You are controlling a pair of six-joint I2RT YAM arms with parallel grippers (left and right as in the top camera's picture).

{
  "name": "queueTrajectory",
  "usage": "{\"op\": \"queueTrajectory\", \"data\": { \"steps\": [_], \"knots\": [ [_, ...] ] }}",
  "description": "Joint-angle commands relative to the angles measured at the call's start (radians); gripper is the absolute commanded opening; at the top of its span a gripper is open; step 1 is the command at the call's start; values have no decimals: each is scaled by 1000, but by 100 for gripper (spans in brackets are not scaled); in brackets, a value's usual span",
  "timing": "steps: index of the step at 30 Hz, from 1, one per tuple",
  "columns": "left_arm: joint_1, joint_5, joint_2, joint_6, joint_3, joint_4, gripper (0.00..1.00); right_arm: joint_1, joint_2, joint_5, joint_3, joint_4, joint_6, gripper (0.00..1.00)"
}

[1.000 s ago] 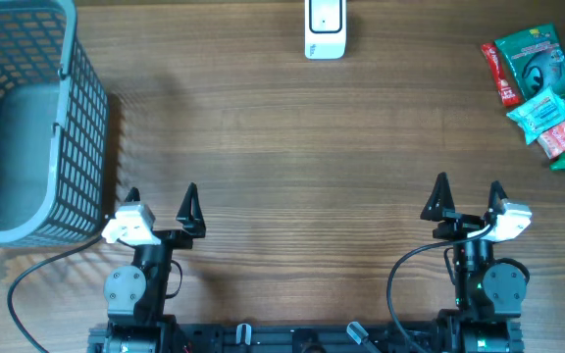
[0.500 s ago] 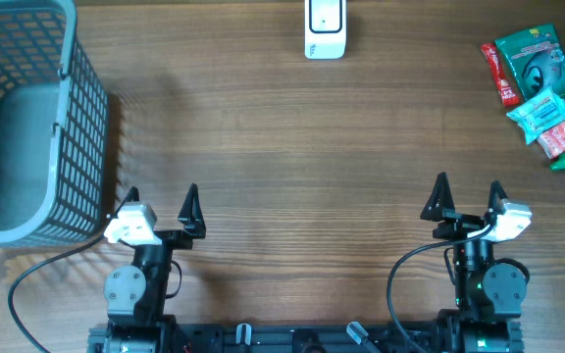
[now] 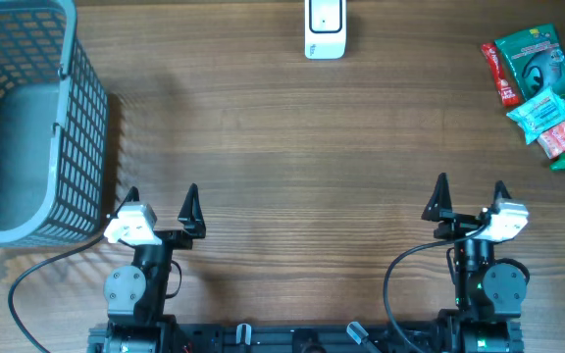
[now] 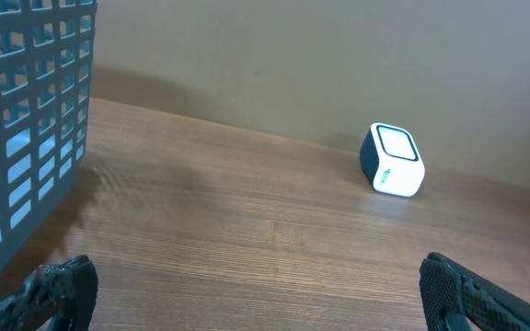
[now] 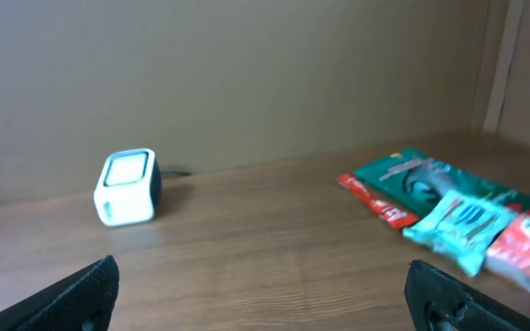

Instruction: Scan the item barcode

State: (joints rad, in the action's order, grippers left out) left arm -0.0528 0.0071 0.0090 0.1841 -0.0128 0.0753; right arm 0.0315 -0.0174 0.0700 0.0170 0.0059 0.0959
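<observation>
Wooden table (image 3: 292,147) — green packet (image 3: 530,54) lying aslant

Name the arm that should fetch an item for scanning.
Right. The packets lie far right on the table, on the right gripper's side, with bare wood between them, and its jaws are open. The left gripper stands by the basket, on the opposite side from them.

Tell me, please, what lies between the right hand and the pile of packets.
Nothing: the overhead view shows only bare table between the right hand and the packets.
</observation>
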Motion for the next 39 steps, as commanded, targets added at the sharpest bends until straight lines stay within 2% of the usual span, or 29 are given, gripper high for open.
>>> {"op": "queueTrajectory", "data": {
  "steps": [1, 8, 39],
  "knots": [
    [-5, 19, -4, -20, 7, 0, 100, -6, 13, -22, -10, 3, -126, 100],
    [-5, 19, -4, -20, 7, 0, 100, -6, 13, -15, -10, 5, -253, 100],
    [-5, 19, -3, -20, 7, 0, 100, -6, 13, -15, -10, 4, -253, 100]
  ]
}}
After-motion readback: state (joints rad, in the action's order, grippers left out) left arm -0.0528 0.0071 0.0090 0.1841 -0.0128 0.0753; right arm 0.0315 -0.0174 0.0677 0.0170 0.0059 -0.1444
